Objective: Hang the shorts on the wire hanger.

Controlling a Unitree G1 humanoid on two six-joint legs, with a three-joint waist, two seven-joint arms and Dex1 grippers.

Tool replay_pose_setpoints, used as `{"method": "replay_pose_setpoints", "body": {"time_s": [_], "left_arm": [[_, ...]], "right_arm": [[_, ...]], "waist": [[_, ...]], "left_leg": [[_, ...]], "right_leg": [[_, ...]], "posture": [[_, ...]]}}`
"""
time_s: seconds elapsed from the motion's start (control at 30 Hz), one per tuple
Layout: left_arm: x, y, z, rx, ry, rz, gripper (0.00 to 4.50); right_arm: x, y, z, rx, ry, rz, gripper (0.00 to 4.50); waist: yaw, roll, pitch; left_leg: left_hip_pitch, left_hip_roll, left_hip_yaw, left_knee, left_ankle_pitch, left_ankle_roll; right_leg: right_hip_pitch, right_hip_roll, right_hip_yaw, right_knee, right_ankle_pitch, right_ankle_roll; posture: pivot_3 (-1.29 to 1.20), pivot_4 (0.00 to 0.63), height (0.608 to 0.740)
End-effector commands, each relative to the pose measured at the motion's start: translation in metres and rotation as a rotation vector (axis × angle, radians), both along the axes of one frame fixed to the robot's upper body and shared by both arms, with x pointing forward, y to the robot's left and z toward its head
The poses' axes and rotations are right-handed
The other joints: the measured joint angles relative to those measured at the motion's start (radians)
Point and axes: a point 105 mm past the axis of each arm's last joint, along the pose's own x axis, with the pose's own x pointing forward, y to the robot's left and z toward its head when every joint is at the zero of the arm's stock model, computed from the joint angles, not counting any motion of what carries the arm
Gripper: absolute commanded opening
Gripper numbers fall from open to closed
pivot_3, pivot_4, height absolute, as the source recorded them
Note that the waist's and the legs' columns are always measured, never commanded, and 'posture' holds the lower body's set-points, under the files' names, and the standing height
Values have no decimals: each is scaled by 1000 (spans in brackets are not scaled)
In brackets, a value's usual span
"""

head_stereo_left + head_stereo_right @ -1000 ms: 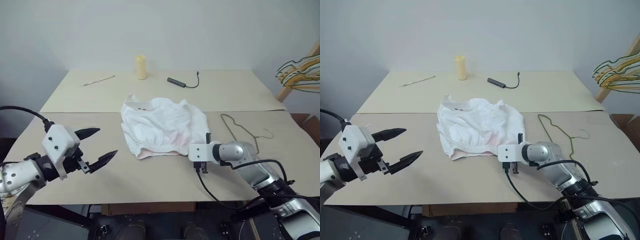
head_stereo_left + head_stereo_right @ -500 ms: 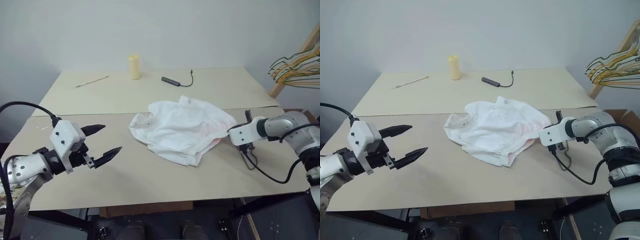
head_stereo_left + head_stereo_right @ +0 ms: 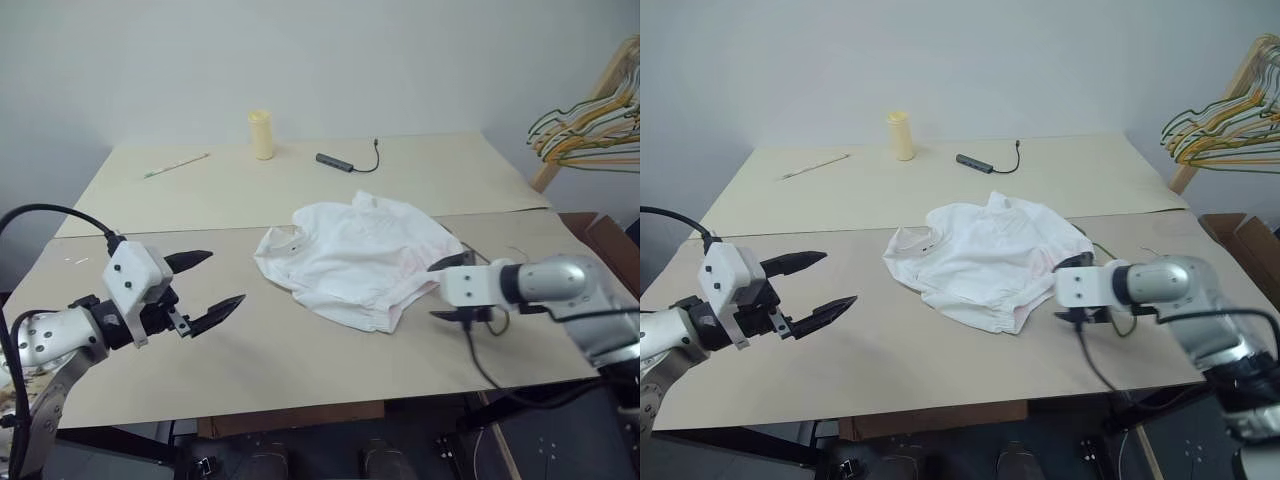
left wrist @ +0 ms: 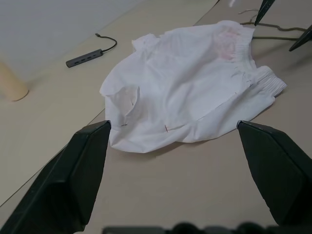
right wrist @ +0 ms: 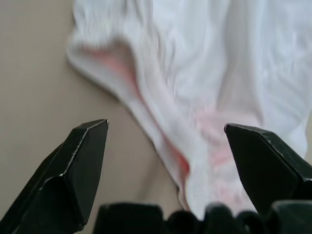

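With both jaws spread empty, the shorts are best pinched at the waistband, at four o'clock, by the right gripper.

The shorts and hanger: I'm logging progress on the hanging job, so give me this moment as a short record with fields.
shorts: lying crumpled on the table, not held, not on any hanger
wire hanger: flat on the table just right of the shorts, mostly hidden behind the right arm
left gripper: open, in the air left of the shorts, holding nothing
right gripper: open, at the right edge of the shorts, holding nothing
task state: shorts not yet hung
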Motion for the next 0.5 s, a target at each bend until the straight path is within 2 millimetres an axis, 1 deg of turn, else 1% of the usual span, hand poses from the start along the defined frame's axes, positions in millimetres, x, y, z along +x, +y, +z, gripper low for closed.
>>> {"method": "replay_pose_setpoints", "body": {"time_s": [0.03,0.13,0.2,0.33,0.43,0.5], "left_arm": [[2,-3,10,10,-42,-27,4500],[3,-4,11,9,-44,-32,4500],[4,-5,10,9,-44,-36,4500],[4,-7,10,5,-45,-41,4500],[3,-7,9,2,-47,-35,4500],[3,-7,9,1,-48,-33,4500]], "right_arm": [[-14,26,-1,5,-4,-56,4467],[-12,38,-14,-11,-10,-122,4467],[-9,42,-24,-38,-8,-160,4467],[3,36,-39,-151,-77,-235,4467],[2,42,-43,-167,-71,-205,3863],[0,45,-46,-178,-71,-189,3180]], "waist": [[6,0,0],[14,0,0],[17,0,0],[17,0,0],[17,0,0],[17,0,0]], "left_leg": [[0,0,0,0,0,0],[0,-1,2,0,0,0],[-1,-2,4,0,0,-1],[-2,-1,5,0,0,-1],[-2,-1,5,0,0,-1],[-2,-1,5,0,0,-1]], "right_leg": [[0,0,0,0,0,0],[0,-1,-1,-1,0,0],[-1,-1,-2,-1,0,0],[-2,-1,-2,-1,0,0],[-2,-1,-2,-2,0,0],[-1,-1,-2,-1,0,0]], "posture": [[31,54,740],[25,52,740],[25,52,740],[31,52,740],[33,52,740],[36,52,740]]}}
